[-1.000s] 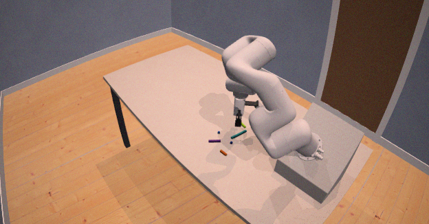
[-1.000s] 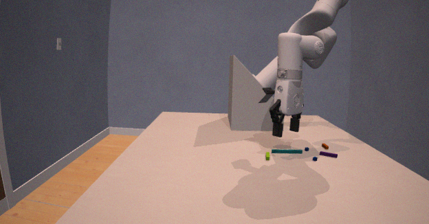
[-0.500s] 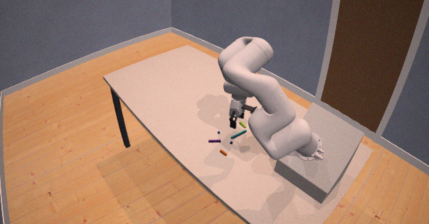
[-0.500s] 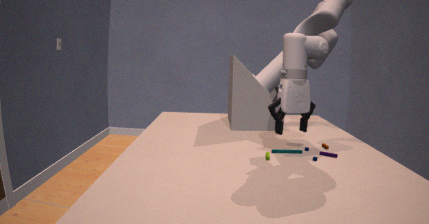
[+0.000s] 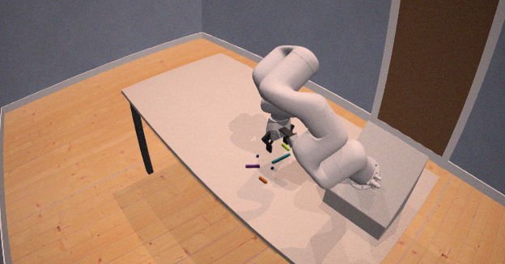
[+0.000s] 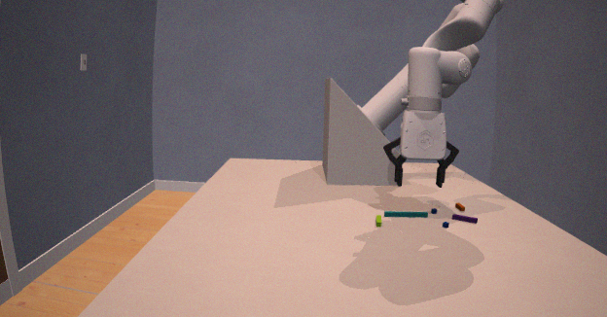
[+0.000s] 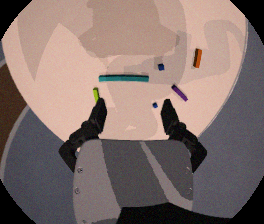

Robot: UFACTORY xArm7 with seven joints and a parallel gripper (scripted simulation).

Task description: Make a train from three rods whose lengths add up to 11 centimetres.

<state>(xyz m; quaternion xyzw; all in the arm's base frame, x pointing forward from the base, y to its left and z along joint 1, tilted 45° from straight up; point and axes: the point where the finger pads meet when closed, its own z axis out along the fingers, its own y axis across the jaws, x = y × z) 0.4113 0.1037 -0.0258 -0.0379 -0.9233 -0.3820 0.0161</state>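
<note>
Several rods lie flat and apart on the table (image 5: 182, 84) (image 6: 243, 247). The turquoise rod (image 5: 281, 158) (image 6: 406, 214) (image 7: 123, 78) lies in the middle. The lime rod (image 5: 286, 146) (image 6: 378, 221) (image 7: 96, 95) lies just off one of its ends. One blue cube (image 5: 272, 168) (image 6: 433, 211) (image 7: 160, 67) sits close to its other end, a second blue cube (image 5: 257, 155) (image 6: 446, 225) (image 7: 155, 104) a little further off. The purple rod (image 5: 252, 166) (image 6: 464, 219) (image 7: 179, 92) and the orange rod (image 5: 263, 179) (image 6: 459, 206) (image 7: 197, 58) lie beyond. My gripper (image 5: 280, 141) (image 6: 419, 183) (image 7: 134, 105) hangs open and empty above the table, over the turquoise and lime rods.
The arm stands on a grey wedge-shaped base (image 5: 384, 157) (image 6: 345, 150) at the table's end near the rods. The table's long edge runs close by the orange rod.
</note>
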